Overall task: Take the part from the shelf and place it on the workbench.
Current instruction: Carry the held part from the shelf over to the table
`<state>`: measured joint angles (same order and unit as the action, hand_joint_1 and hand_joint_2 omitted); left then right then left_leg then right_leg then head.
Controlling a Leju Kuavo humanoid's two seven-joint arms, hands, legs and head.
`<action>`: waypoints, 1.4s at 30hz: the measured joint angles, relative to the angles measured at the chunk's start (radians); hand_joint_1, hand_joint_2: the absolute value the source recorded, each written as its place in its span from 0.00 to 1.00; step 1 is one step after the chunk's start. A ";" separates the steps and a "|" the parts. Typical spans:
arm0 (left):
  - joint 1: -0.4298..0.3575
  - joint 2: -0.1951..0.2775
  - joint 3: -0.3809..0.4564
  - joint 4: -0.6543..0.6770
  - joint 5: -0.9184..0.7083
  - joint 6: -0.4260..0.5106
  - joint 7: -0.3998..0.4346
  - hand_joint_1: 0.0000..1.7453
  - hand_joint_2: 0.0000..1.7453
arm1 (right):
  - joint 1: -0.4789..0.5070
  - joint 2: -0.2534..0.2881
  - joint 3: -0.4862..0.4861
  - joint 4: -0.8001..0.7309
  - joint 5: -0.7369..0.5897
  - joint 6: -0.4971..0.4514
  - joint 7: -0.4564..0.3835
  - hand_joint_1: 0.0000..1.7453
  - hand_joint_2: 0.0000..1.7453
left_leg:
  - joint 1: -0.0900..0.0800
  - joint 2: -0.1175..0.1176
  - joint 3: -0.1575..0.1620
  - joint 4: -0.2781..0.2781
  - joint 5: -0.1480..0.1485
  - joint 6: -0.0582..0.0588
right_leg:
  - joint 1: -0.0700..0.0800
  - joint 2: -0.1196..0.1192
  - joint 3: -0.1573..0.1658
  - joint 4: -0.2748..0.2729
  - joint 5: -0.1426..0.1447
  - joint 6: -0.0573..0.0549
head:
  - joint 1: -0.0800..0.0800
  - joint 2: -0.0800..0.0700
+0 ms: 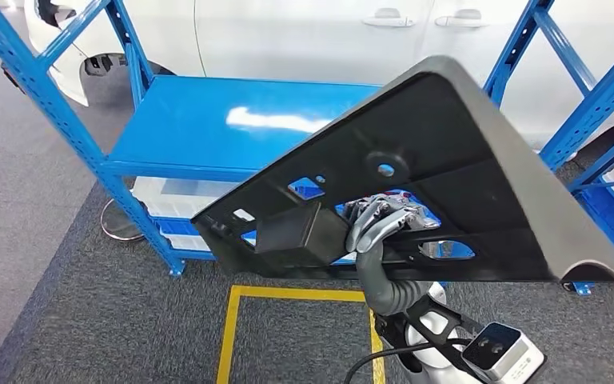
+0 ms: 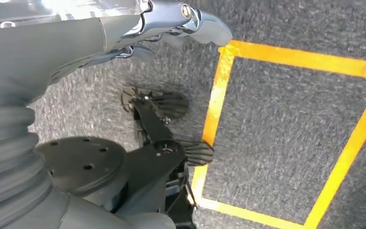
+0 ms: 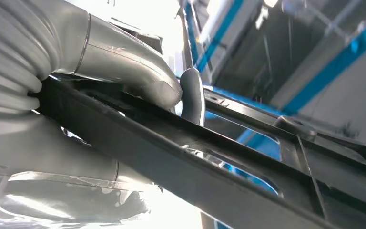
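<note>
The blue shelf stands at the far left and middle of the head view. Its upper board is bare and glossy, with clear bins on the level below. That fits the part having been lifted off it, though this is a judgement from how things lie now.

Upper left, in the left wrist view, the left hand hangs over grey carpet beside a yellow floor marking. Its fingers are open with nothing in them and it touches nothing. It seems to be kept down and out of the way while the other arm carries.

In the middle of the head view, the part, a large black moulded panel with a grey curved outer edge, is in the air in front of the shelf and clear of its front edge. It is tilted, with its ribbed inner face towards the camera. The right hand grips it from below through an opening near the lower edge. In the right wrist view the thumb presses on one side of a black rib and the fingers wrap the other. Gripping a rib probably gives a firmer hold on such a broad piece. No workbench is visible, so placing remains.
</note>
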<state>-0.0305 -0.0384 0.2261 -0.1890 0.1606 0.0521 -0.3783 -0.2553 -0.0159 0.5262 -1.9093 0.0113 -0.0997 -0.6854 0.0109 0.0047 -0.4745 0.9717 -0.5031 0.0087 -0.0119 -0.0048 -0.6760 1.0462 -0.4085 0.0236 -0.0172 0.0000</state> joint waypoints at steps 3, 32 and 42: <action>0.002 0.000 0.002 0.000 -0.002 -0.001 -0.005 0.00 1.00 | 0.001 -0.001 0.001 -0.003 0.029 0.007 0.000 1.00 1.00 | -0.002 0.005 -0.047 0.001 0.040 0.013 | -0.003 0.002 -0.047 0.185 -0.146 0.008 | 0.005 0.000; 0.013 0.001 0.026 0.001 -0.021 0.139 -0.035 0.00 1.00 | -0.017 -0.023 0.036 -0.025 0.009 -0.002 0.000 1.00 1.00 | 0.007 -0.010 -0.055 0.002 0.048 -0.001 | 0.004 0.039 0.048 0.077 -0.112 -0.003 | 0.010 0.000; 0.010 0.011 0.030 0.001 -0.026 0.123 -0.031 0.00 1.00 | 0.005 -0.039 0.035 -0.026 0.017 -0.050 0.000 1.00 1.00 | -0.008 0.085 -0.071 0.022 0.047 -0.020 | 0.012 -0.050 0.123 -0.040 -0.060 -0.025 | 0.011 0.000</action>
<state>-0.0202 -0.0270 0.2557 -0.1884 0.1349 0.1753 -0.4091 -0.2500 -0.0545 0.5614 -1.9352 0.0278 -0.1501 -0.6858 0.0027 0.0902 -0.5457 0.9938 -0.4562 -0.0109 0.0001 -0.0550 -0.5531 1.0059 -0.4680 -0.0009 -0.0057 0.0000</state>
